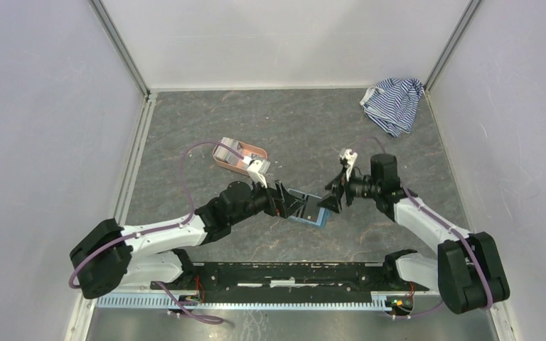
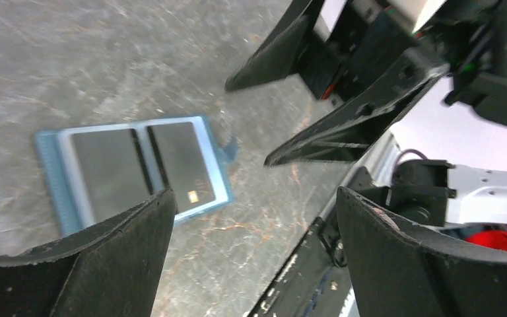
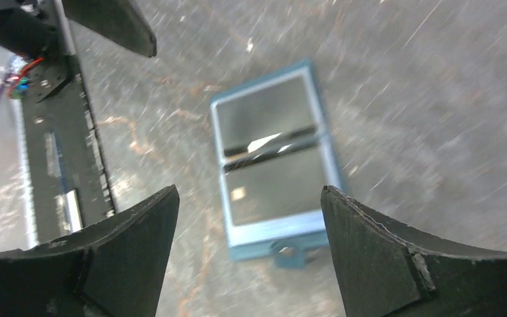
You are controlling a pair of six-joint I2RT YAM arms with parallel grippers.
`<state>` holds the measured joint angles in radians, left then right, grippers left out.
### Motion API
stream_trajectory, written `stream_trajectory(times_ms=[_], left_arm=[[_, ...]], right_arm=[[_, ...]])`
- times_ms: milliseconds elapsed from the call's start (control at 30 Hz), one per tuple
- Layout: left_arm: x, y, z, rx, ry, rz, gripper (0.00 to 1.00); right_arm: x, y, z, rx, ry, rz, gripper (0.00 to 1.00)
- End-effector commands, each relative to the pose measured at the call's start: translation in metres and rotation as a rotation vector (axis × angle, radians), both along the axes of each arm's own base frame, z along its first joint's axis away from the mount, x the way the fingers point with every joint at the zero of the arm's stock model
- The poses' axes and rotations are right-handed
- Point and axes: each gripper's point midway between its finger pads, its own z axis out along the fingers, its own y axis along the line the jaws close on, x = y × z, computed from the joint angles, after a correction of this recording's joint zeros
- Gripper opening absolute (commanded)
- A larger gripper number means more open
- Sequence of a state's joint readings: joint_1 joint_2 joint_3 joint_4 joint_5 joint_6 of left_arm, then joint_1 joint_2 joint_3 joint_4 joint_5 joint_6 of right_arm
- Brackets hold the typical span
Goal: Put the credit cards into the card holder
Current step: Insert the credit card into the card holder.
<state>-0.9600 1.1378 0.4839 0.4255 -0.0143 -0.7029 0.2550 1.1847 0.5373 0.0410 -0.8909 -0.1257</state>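
wallet (image 1: 311,211) lies open & flat on the table (image 1: 185,121), near the front edge, right between the two grippers. its light blue inside faces up, teal border all round. in the left wrist view the wallet (image 2: 132,173) shows two dark cards (image 2: 102,177), one per half, side by side w/ the fold between them. the card nearer the snap tab (image 2: 230,150) has a small gold chip at its corner. the right wrist view is blurry: same wallet (image 3: 274,168), same two dark cards (image 3: 267,119), tab (image 3: 289,254) sticking out at the near edge.

left gripper (image 1: 289,204) is just beside the wallet's left side. its jaws are spread wide w/ nothing between them. from its own cam the left gripper (image 2: 254,198) hangs over bare table next to the wallet, not touching it.

right gripper (image 1: 332,197) is by the wallet's right side, also spread wide & holding nothing. from its own cam the right gripper (image 3: 247,191) hovers above the wallet, fingers either side of it, apart from it.

pink tray (image 1: 250,148) sits behind the left arm w/ sth whitish-grey in it; can't tell what. striped cloth (image 1: 394,103) is bunched in the far right corner, well apart from all this.
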Motion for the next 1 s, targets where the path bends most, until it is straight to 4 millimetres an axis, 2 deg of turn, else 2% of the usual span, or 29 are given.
stream_trajectory(times_ms=[0,133,233,267,367,467,533,600,767,967], left_arm=[[-0.010,-0.032,0.030,-0.197,0.037,-0.112,0.96],[-0.006,-0.044,0.011,-0.170,0.093,-0.121,0.93],[-0.002,-0.048,-0.004,-0.143,0.122,-0.112,0.91],[0.000,-0.049,-0.015,-0.104,0.128,-0.112,0.90],[0.004,-0.048,-0.039,0.002,0.144,-0.101,0.89],[0.008,-0.042,-0.041,0.034,0.132,-0.075,0.88],[0.010,-0.037,-0.037,0.040,0.114,-0.059,0.88],[0.010,-0.036,-0.032,0.037,0.100,-0.059,0.88],[0.005,-0.045,-0.045,0.036,0.139,-0.107,0.86],[0.002,-0.053,-0.043,-0.013,0.164,-0.130,0.83]], right_arm=[[-0.021,0.007,0.001,0.144,0.115,-0.030,0.83],[-0.021,0.001,-0.027,0.081,0.193,-0.058,0.73],[-0.022,-0.004,-0.042,0.054,0.191,-0.082,0.71],[-0.021,-0.006,-0.048,0.035,0.192,-0.092,0.68],[-0.013,-0.012,-0.055,-0.011,0.229,-0.109,0.52],[-0.001,-0.022,-0.063,-0.094,0.194,-0.130,0.39],[0.005,-0.030,-0.066,-0.154,0.150,-0.142,0.38],[0.007,-0.031,-0.061,-0.161,0.114,-0.131,0.41],[0.013,-0.044,-0.060,-0.244,0.051,-0.169,0.51],[0.006,-0.045,-0.075,-0.285,0.112,-0.123,0.52]])
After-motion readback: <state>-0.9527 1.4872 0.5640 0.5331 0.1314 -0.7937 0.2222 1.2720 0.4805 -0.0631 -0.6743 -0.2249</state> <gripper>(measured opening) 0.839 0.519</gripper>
